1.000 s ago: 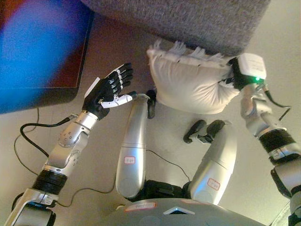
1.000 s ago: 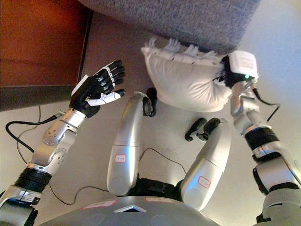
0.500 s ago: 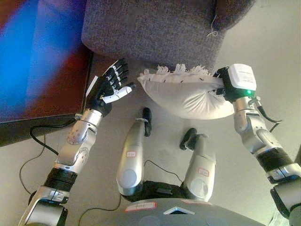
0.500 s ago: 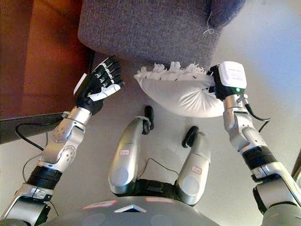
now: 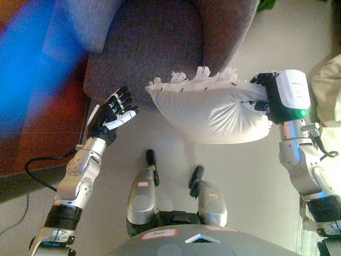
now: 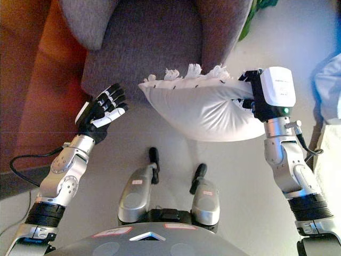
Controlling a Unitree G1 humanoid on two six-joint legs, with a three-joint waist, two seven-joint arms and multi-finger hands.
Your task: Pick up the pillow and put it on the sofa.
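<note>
Right robot hand point(image 6: 254, 98) grips the white pillow point(image 6: 200, 109) by its right end, mid-frame, before the grey sofa point(image 6: 154, 42). Left robot hand point(image 6: 101, 109), fingers spread and empty, hovers just left of it.

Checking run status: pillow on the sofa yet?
Not yet. Pickup looks done: the right robot hand grips the white pillow by its end, held in the air before the grey sofa seat. The left robot hand is open beside it, empty. Placing on the seat remains.
</note>
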